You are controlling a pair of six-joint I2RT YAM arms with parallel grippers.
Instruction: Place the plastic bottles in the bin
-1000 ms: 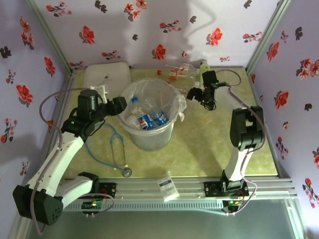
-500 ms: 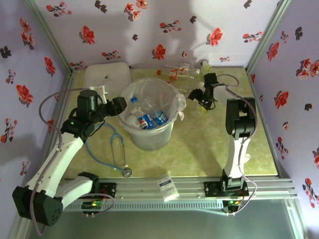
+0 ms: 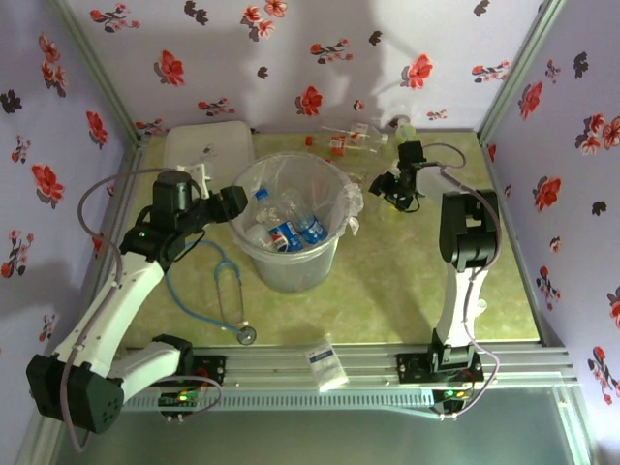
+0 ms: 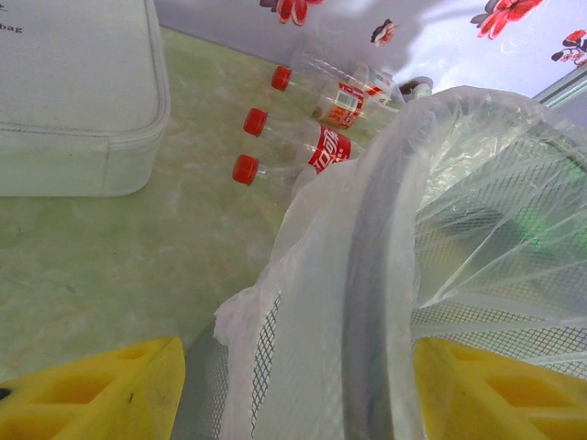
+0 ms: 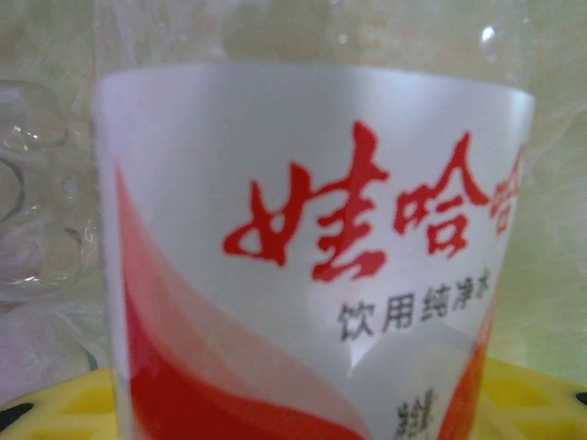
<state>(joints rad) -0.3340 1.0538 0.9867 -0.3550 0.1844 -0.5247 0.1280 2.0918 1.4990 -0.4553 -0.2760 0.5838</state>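
Observation:
The bin [image 3: 291, 218] stands mid-table, lined with a clear bag, and several plastic bottles [image 3: 286, 232] lie inside it. My left gripper [image 3: 232, 203] is at its left rim. In the left wrist view the left gripper [image 4: 298, 394] is open, its yellow fingers [image 4: 101, 390] either side of the rim [image 4: 376, 275] and bag. Three red-capped bottles [image 4: 321, 151] lie beyond on the table, at the back wall [image 3: 339, 143]. My right gripper [image 3: 390, 187] is right of the bin. Up close, the right gripper [image 5: 303, 403] is closing on a bottle [image 5: 312, 229] with a white and red label.
A flat white lidded box [image 3: 208, 147] sits at the back left. A blue stethoscope [image 3: 228, 291] lies on the table in front of the left arm. A small white packet [image 3: 325, 363] rests on the front rail. Floral walls close in three sides.
The right arm has reached a little further back and its jaws have closed in on the labelled bottle. The left arm has barely moved.

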